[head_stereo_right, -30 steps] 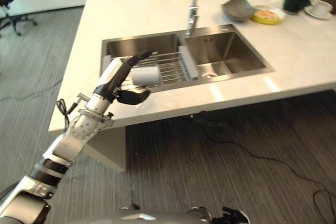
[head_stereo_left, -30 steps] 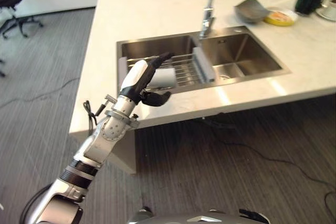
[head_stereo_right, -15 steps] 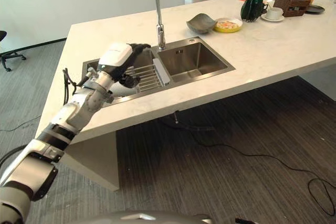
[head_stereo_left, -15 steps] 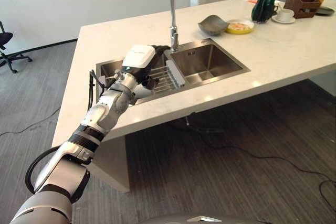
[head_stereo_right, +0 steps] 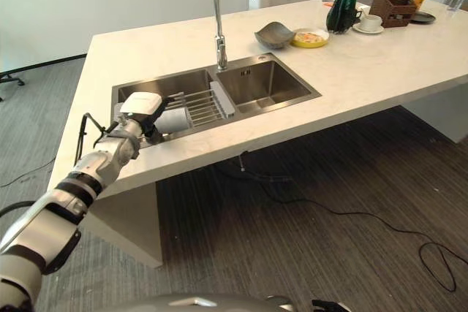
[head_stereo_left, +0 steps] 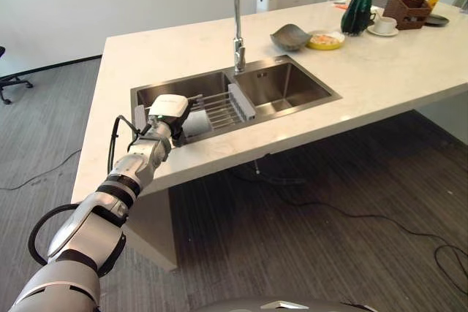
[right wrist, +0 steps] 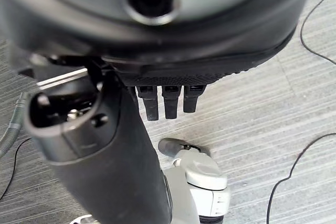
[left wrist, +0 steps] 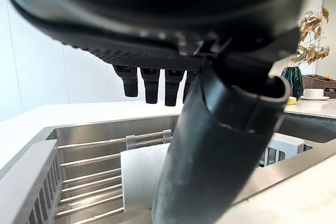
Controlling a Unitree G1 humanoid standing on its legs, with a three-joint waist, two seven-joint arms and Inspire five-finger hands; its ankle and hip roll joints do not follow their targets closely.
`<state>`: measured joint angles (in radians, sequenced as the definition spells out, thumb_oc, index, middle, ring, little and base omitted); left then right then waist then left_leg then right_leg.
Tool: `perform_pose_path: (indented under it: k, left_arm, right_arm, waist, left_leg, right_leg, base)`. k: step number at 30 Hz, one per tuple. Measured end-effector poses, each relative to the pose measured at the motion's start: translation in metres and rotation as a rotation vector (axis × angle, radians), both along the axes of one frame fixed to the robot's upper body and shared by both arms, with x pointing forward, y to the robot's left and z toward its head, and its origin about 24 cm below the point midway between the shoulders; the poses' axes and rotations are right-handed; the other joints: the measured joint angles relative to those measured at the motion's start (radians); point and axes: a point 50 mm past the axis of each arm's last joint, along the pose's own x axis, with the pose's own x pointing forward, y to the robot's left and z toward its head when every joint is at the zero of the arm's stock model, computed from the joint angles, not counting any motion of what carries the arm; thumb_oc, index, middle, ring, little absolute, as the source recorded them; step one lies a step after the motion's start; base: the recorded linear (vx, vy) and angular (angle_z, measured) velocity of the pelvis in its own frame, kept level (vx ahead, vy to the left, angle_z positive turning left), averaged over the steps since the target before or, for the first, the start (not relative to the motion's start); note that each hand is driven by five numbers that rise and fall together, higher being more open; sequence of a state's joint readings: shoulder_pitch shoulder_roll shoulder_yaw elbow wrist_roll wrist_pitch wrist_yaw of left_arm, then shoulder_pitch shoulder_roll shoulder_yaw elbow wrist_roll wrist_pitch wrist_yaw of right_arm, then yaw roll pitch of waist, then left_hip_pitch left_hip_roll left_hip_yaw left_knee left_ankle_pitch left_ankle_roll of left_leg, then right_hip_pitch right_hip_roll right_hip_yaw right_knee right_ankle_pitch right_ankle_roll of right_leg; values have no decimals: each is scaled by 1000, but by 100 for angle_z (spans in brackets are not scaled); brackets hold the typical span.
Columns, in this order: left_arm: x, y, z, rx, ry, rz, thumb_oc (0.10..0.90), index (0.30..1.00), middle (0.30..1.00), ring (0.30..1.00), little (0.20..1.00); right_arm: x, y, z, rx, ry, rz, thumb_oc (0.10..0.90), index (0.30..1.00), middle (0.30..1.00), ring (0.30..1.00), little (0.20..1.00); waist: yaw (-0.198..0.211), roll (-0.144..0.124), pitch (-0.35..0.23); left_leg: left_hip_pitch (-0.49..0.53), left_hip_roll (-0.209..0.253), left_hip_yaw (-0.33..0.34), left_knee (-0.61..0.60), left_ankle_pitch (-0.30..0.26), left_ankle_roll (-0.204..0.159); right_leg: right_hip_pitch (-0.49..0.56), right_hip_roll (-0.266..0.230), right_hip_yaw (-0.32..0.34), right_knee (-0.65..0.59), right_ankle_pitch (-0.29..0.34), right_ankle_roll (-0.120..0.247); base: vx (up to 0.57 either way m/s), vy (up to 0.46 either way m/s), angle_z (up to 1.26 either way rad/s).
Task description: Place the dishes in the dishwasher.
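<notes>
A white cup [head_stereo_left: 196,123] lies on its side on the wire rack [head_stereo_left: 223,109] in the left basin of the steel sink [head_stereo_left: 289,87]. My left hand [head_stereo_left: 167,111] reaches in over the basin's near left corner, right beside the cup. In the left wrist view the fingers [left wrist: 152,85] hang straight above the cup [left wrist: 142,174] and the thumb [left wrist: 220,145] stands in front of it, not closed on it. My right hand [right wrist: 157,35] hangs over the floor with its fingers [right wrist: 165,100] straight and nothing in it.
A tall faucet [head_stereo_left: 236,12] rises between the basins. Far along the counter stand a grey bowl [head_stereo_left: 289,36], a yellow plate [head_stereo_left: 325,39], a dark green object [head_stereo_left: 356,1], a cup on a saucer [head_stereo_left: 385,25] and a brown basket [head_stereo_left: 408,5]. Grey carpet lies around the counter.
The head camera has shifted, so the whole scene sits differently. Against the sink, my left hand has dropped from above the rack to the cup at the basin's near left.
</notes>
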<state>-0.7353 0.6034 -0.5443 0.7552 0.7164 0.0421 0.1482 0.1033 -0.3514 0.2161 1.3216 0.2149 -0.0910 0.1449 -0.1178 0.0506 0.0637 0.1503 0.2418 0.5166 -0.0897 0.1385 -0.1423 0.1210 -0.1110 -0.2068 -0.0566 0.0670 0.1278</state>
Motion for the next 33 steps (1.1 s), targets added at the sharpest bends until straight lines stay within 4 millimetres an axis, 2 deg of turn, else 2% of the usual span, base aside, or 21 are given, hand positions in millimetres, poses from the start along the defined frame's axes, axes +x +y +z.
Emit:
perform_pose_path:
  k: [6, 14, 22, 25, 33]
  left_arm:
    - [1, 1, -4, -23, 12, 31, 800, 900, 900, 900, 900]
    - [10, 1, -7, -47, 48, 82, 800, 900, 900, 900, 900]
    - [17, 11, 3, -61, 48, 149, 800, 900, 900, 900, 900]
    - [22, 18, 14, -66, 38, 191, 800, 900, 900, 900, 900]
    - [28, 28, 28, -127, 34, 255, 800, 900, 900, 900, 900]
  right_arm:
    - [-4, 0, 0, -3, 19, 13, 800, 900, 900, 900, 900]
    - [3, 0, 0, -4, 9, 18, 800, 900, 900, 900, 900]
    - [2, -5, 2, -16, 16, 21, 800, 900, 900, 900, 900]
    - [2, -8, 2, -17, 26, 35, 800, 900, 900, 900, 900]
    - [3, -14, 5, -26, 30, 38, 800, 900, 900, 900, 900]
  waist:
    - [-4, -1, 0]
    - [-18, 7, -1]
    - [-40, 43, 24]
    - [-53, 59, 45]
    - [-53, 54, 72]
  left_leg:
    - [3, 2, 10, 0, -1, -1]
    - [-4, 1, 29, 0, -3, 2]
    - [-32, -3, 49, 0, -4, 3]
    - [-53, -4, 53, 0, -4, 4]
    - [-67, -3, 70, 1, -3, 4]
  right_leg:
    - [-6, 1, 11, 5, 0, 0]
    - [-34, -1, 30, 18, 0, 0]
    - [-86, -5, 49, 39, 0, 0]
    - [-116, -6, 55, 50, -1, 0]
    - [-144, -4, 69, 54, -1, 0]
  base:
    - [7, 9, -5]
    - [5, 7, -7]
    - [0, -3, -7]
    - [5, -11, -3]
    - [19, -14, -6]
